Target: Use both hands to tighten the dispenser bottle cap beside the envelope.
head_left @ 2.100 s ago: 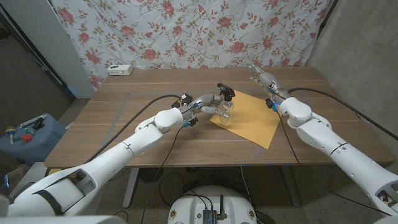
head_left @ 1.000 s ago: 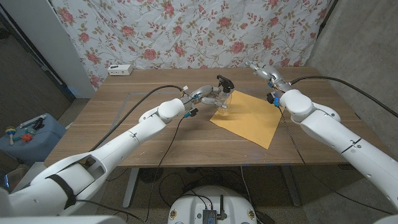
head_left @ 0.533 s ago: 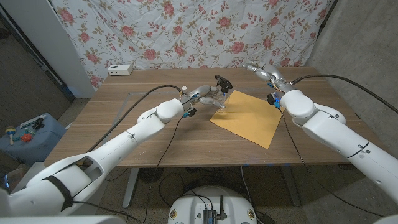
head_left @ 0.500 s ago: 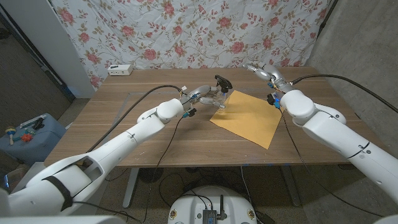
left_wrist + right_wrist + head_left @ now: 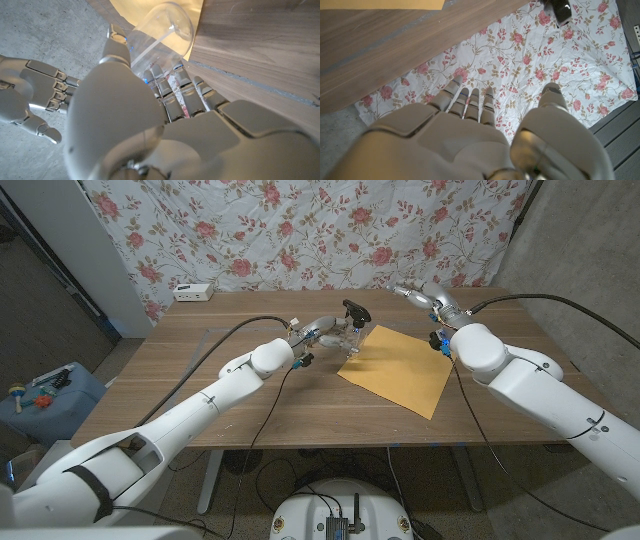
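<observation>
Fingers of the left hand (image 5: pixel 322 332) clasp the clear dispenser bottle (image 5: pixel 349 338) at the envelope (image 5: pixel 397 368)'s far-left edge; the right hand (image 5: pixel 422 297) hovers apart, fingers spread, empty — next, probably, it must reach the black cap (image 5: pixel 357 309) and twist.

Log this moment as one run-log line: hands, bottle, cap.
left hand: grips dispenser bottle at envelope edge | right hand: open, apart from bottle | cap: untouched

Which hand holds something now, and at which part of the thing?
The left hand grips the bottle around its clear body, below the black cap. The right hand holds nothing.
</observation>
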You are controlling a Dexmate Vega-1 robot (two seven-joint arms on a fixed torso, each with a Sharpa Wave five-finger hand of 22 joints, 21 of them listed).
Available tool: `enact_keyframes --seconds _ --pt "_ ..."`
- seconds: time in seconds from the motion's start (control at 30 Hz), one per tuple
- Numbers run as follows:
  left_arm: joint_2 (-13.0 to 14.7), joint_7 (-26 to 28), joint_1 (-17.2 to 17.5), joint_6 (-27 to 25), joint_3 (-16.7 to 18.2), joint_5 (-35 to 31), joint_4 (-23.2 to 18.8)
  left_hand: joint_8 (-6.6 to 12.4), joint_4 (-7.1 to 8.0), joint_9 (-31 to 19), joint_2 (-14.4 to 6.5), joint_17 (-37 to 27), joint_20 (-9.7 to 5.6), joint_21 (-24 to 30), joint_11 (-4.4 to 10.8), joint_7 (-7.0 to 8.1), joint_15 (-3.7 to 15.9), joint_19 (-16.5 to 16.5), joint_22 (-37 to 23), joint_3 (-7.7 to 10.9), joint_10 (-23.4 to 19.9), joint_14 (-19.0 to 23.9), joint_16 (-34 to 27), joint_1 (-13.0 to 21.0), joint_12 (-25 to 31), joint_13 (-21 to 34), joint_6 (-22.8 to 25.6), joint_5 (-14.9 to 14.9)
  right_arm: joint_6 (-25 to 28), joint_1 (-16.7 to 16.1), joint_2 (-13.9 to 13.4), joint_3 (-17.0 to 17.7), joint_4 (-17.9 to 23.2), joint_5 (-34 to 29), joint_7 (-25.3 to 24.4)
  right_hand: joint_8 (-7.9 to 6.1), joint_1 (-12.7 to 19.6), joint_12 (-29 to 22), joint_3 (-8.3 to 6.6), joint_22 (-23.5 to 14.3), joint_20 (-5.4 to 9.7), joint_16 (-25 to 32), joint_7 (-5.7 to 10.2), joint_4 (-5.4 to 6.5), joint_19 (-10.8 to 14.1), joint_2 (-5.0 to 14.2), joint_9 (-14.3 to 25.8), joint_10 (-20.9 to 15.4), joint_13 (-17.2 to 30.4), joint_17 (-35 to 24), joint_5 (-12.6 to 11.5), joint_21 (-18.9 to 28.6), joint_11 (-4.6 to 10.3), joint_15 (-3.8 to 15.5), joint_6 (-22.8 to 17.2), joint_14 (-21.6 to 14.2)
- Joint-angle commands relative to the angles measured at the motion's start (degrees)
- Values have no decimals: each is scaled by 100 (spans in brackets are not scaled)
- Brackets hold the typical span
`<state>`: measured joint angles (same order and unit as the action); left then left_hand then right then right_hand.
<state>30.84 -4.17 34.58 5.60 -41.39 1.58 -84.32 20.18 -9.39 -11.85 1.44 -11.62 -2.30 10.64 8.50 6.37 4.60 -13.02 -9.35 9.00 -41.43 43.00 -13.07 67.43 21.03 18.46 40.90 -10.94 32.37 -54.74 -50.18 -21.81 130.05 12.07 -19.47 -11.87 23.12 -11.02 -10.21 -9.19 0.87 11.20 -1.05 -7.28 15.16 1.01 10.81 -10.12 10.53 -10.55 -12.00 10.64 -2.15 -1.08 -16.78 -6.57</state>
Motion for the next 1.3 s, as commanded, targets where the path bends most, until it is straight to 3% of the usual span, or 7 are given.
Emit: enact_keyframes --seconds 0.03,0.5,0.83,0.93,1.1,1.3 --pt "59 204 66 -216 39 -132 -178 46 168 -33 -597 -10 -700 -13 128 -92 604 -55 -9 205 -201 72 5 -112 30 502 666 23 1192 281 -20 -395 587 -332 -160 -65 15 -36 4 -35 -52 14 -17 -53 1 -87 18 -80 26 -10 43 1 -9 -69 -178 -44" --pt "-119 399 -27 -184 -57 -298 26 63 164 -34 -598 -2 -698 -12 120 -83 605 -62 -9 233 -230 95 24 -138 32 539 684 33 2486 952 97 -1224 970 -866 -175 -224 -6 -79 33 -32 -81 31 -68 -78 -102 -213 52 -274 35 -17 26 -20 -103 -110 -732 -128" --pt "-279 544 -99 -99 -119 -378 235 75 156 -35 -608 -1 -690 -12 113 -95 606 -67 -9 261 -237 117 32 -144 26 565 693 35 2823 1355 72 -1688 1065 -1192 -65 -288 -47 -65 54 -33 -110 28 -142 -65 -133 -251 86 -272 38 -21 40 -24 -164 -127 -918 -134" --pt "-302 546 -148 -62 -163 -438 308 75 158 -35 -619 -9 -692 -12 115 -94 600 -70 -9 266 -253 117 29 -148 30 573 690 36 3135 1628 83 -1974 1096 -1345 44 -291 -60 -65 60 -33 -120 30 -143 -61 -137 -260 93 -278 39 -22 45 -23 -175 -136 -928 -142" --pt "-334 532 -196 -58 -185 -450 385 89 151 -36 -629 -12 -696 -11 137 -83 601 -73 -9 283 -266 144 23 -145 30 587 711 38 3862 2337 160 -2780 1107 -1712 229 -302 -129 -61 90 -38 -157 47 -148 -33 -42 -290 118 -287 41 -29 66 18 -179 -116 -956 -189" --pt "-381 518 -269 5 -215 -465 513 91 150 -38 -636 -8 -689 -12 117 -100 592 -73 -9 300 -268 146 34 -154 25 603 701 42 4103 2781 225 -3254 986 -1850 347 -341 -203 -64 119 -44 -147 62 -158 -4 13 -315 141 -314 44 -36 90 38 -180 -95 -1058 -236"
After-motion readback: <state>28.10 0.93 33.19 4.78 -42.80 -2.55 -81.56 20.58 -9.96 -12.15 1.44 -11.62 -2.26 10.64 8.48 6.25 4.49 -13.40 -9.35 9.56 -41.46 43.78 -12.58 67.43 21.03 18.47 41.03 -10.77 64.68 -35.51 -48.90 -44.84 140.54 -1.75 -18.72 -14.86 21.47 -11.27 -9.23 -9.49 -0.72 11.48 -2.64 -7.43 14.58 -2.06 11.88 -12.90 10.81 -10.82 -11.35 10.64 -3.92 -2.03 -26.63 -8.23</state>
